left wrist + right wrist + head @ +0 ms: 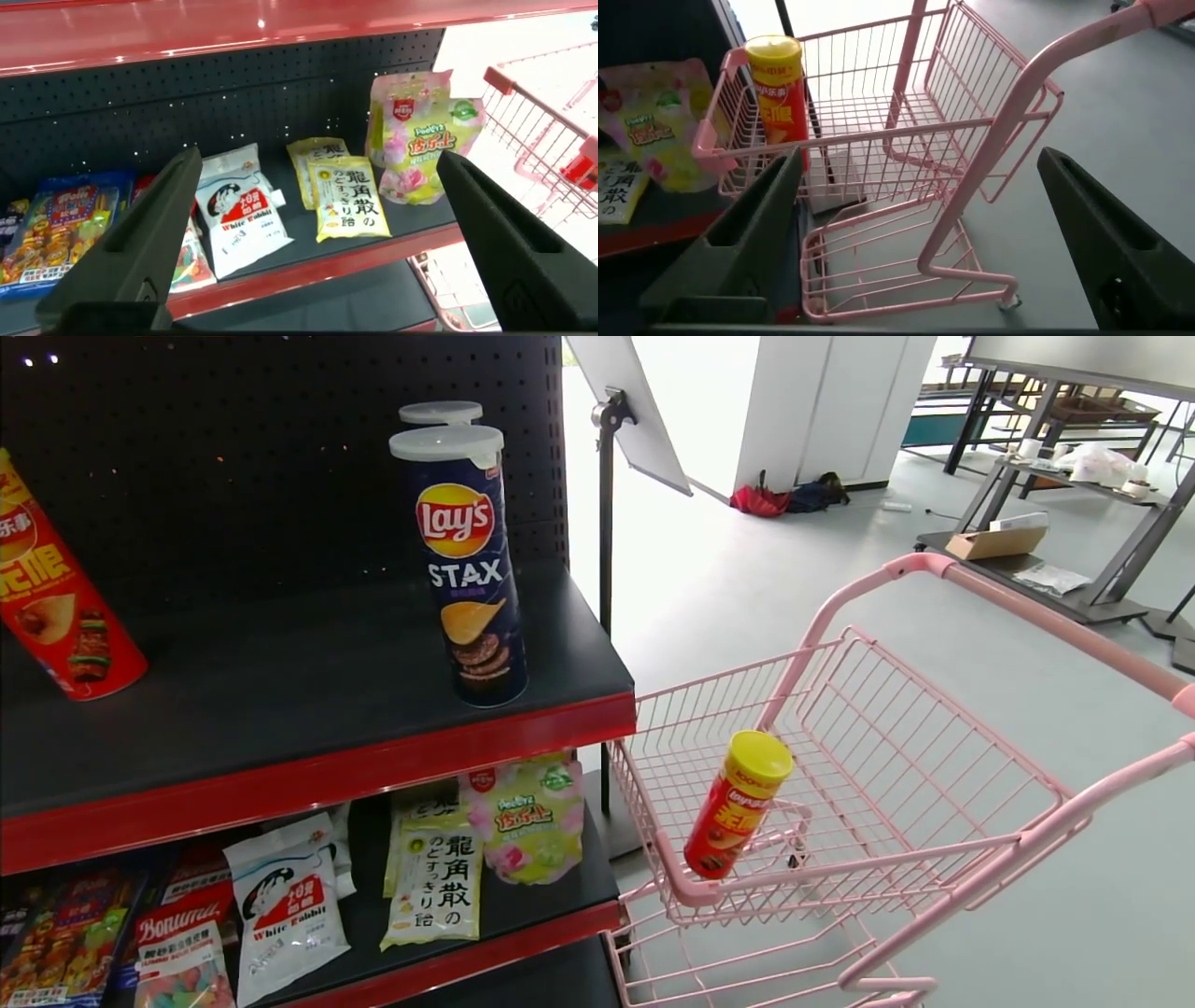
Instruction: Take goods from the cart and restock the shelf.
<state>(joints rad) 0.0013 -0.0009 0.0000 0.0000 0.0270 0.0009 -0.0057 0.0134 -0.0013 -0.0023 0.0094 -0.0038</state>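
The left gripper (318,159) and right gripper (917,154) gaped wide, empty. The yellow-lidded red crisp tube (738,803) stood in the pink wire cart (934,565), at its corner nearest the black red-edged shelf (308,691); the grasp was best made mid-tube, clear of wires

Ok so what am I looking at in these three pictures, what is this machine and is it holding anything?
This is a two-armed robot restocking a shop. The wide picture is from its head camera; the other two are from wrist cameras, where the dark prongs are the left gripper and right gripper, both open and empty. The pink cart holds one yellow-lidded red can. The upper shelf carries a dark blue can and a second red can; snack bags lie below.
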